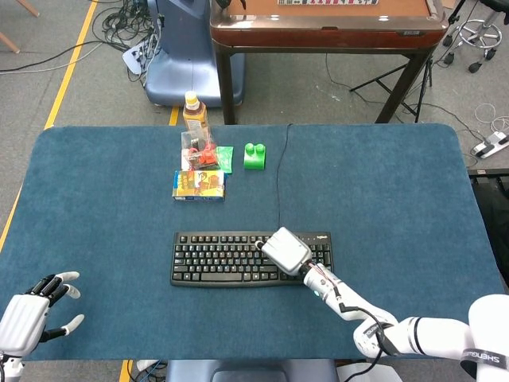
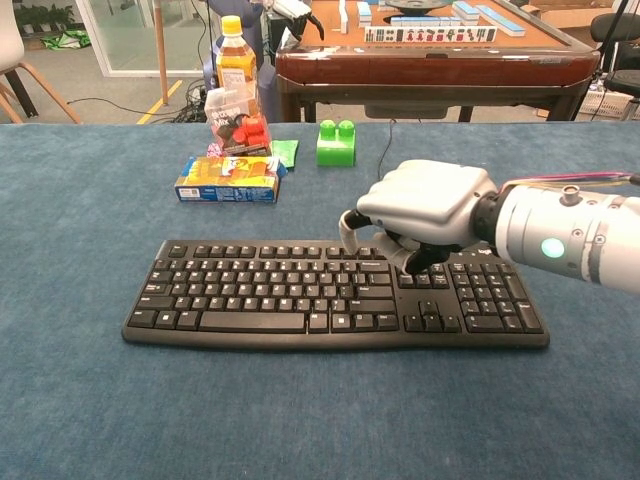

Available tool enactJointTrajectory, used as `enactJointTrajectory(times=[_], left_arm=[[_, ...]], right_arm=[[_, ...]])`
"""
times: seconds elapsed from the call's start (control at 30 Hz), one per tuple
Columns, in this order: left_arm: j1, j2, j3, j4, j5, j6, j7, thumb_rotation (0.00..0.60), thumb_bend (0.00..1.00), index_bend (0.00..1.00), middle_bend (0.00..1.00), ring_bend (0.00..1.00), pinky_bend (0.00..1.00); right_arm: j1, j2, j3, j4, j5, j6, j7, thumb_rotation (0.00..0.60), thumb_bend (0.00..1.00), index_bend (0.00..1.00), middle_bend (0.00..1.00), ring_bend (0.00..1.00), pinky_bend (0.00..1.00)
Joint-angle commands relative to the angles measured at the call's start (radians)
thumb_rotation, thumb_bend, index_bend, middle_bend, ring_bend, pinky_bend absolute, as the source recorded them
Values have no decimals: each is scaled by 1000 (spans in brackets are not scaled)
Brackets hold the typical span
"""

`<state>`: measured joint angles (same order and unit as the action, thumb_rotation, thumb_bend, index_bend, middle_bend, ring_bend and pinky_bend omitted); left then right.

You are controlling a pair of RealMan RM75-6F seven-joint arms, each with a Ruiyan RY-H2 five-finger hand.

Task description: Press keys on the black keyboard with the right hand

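Observation:
The black keyboard [image 1: 223,259] [image 2: 290,292] lies flat at the front middle of the blue table, and its cable [image 2: 381,185] runs toward the far edge. My right hand [image 1: 286,250] [image 2: 425,207] hovers low over the keyboard's right-centre part, palm down and holding nothing. Its fingers [image 2: 412,258] curl downward and reach the keys beside the arrow and navigation block; whether a key is pushed down cannot be told. My left hand [image 1: 32,314] hovers over the table's front left corner, fingers spread and empty, seen only in the head view.
At the back left stand a tea bottle [image 2: 236,58], a snack bag [image 2: 236,125], a colourful box [image 2: 228,179] and a green block [image 2: 337,142]. Beyond the far edge of the blue table [image 1: 382,183] stands a brown mahjong table [image 1: 326,24].

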<state>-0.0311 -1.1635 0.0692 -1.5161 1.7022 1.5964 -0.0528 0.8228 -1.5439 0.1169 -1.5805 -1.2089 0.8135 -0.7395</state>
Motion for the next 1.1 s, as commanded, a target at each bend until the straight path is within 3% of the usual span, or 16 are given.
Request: enactJointTrajectory(times=[0.03, 1.1], left_arm=[[0, 0, -1, 0, -2, 0, -3, 600, 147, 488, 294, 265, 496], [9, 16, -4, -3, -8, 14, -42, 600, 147, 489, 294, 264, 496]], right_arm=[[14, -15, 0, 18, -7, -1, 16, 600, 1000, 337, 1000, 1000, 1000], [68, -114, -31, 178, -35, -7, 151, 600, 1000, 366, 1000, 1000, 1000]])
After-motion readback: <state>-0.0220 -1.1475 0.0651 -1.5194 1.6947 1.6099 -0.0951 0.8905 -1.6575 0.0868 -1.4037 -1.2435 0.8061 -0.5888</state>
